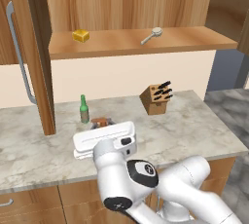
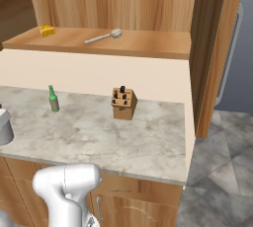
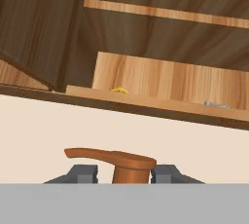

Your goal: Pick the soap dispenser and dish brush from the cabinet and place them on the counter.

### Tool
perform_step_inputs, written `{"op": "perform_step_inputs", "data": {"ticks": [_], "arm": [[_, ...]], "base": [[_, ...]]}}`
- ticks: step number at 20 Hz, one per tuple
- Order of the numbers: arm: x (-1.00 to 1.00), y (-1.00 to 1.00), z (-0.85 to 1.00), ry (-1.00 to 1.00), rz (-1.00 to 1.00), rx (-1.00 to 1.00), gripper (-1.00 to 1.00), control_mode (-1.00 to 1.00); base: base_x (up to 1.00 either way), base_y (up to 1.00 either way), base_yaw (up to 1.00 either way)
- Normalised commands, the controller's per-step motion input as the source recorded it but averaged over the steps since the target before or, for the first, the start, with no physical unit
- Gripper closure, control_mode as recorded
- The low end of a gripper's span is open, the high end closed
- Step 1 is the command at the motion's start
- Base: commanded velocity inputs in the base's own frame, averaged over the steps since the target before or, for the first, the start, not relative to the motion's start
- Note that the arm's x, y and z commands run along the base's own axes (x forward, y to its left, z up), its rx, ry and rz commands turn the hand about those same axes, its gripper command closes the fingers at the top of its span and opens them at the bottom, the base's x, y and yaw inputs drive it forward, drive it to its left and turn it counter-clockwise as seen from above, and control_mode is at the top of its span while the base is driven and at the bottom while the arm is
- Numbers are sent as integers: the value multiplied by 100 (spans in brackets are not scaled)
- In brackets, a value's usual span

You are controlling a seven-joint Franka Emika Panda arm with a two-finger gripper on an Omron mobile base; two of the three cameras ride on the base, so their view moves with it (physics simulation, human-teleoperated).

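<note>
Tool (image 3: 124,173) of mine grips the soap dispenser (image 3: 127,165) below its pump, low over the bench (image 1: 194,121), dish brush (image 1: 151,35) waiting at one o'clock.

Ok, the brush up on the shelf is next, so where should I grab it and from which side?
Probably by the thin handle, near its middle, coming in from the open front of the cabinet. The dish brush lies flat on the shelf, its round head toward the back, its handle angled forward. Turn the fingers to close across the handle.
</note>
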Motion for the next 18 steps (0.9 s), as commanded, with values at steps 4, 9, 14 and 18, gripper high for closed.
{"op": "perform_step_inputs", "data": {"ticks": [4, 9, 14, 18], "arm": [[20, 0, -34, -5, 1, 0, 100, -100], [0, 0, -32, 0, 0, 0, 100, -100], [3, 0, -27, -3, 0, 1, 100, -100], [26, 0, -19, -5, 0, 4, 100, -100]], "base": [[0, 0, 0], [0, 0, 0], [0, 0, 0], [0, 0, 0]]}}
